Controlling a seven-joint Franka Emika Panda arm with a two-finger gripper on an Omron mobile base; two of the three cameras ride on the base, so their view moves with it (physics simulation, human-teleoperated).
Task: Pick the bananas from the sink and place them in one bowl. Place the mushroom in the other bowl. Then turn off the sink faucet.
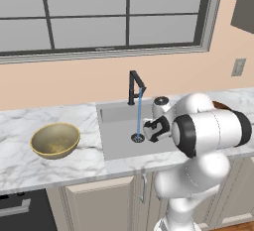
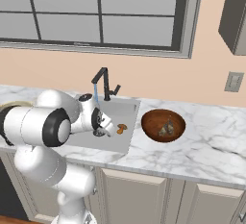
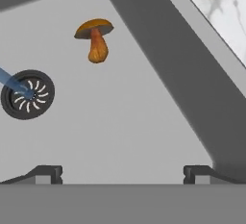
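The mushroom (image 3: 96, 40), orange-brown with a paler stem, lies on the floor of the grey sink (image 3: 125, 122), right of the round drain (image 3: 27, 94). My gripper (image 3: 122, 175) hangs open above the basin, short of the mushroom, with nothing between its fingers. In the right base view the mushroom (image 2: 122, 129) lies just right of my hand. The bananas (image 2: 167, 128) rest inside the dark reddish-brown bowl (image 2: 163, 117) on the counter to the right of the sink. The yellow-olive bowl (image 1: 54, 140) stands left of the sink (image 1: 116, 143). The black faucet (image 1: 135, 87) pours a thin blue stream onto the drain.
White marble counter (image 1: 30, 170) runs on both sides of the basin. A large window (image 1: 104, 17) sits behind the faucet. My own arm (image 1: 208, 131) covers the sink's right part in the left base view. Cabinet doors (image 2: 139, 194) are below.
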